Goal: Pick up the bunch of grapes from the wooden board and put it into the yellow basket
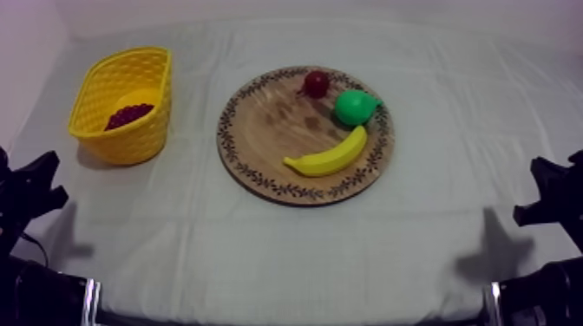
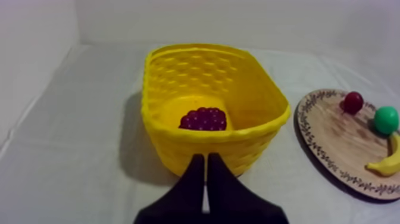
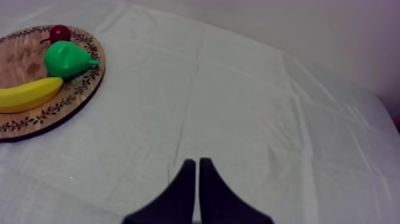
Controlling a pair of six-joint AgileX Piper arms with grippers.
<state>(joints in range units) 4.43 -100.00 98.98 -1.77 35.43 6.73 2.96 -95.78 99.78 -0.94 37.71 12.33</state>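
Note:
The dark purple bunch of grapes (image 1: 129, 114) lies inside the yellow basket (image 1: 104, 87) at the table's left; the left wrist view looks down on the grapes (image 2: 204, 119) on the floor of the basket (image 2: 256, 101). The round wooden board (image 1: 260, 130) sits mid-table. My left gripper (image 1: 39, 186) hovers at the left edge, and its fingers (image 2: 206, 173) lie together as a narrow wedge just short of the basket's near wall, holding nothing. My right gripper (image 1: 546, 191) hovers at the right; its fingers (image 3: 197, 173) are shut over bare cloth.
On the board lie a yellow banana (image 1: 328, 157), a green pear (image 1: 355, 107) and a small red fruit (image 1: 316, 83). The right wrist view shows the board (image 3: 77, 95) with the banana (image 3: 27, 95) and pear (image 3: 66, 59) off to one side.

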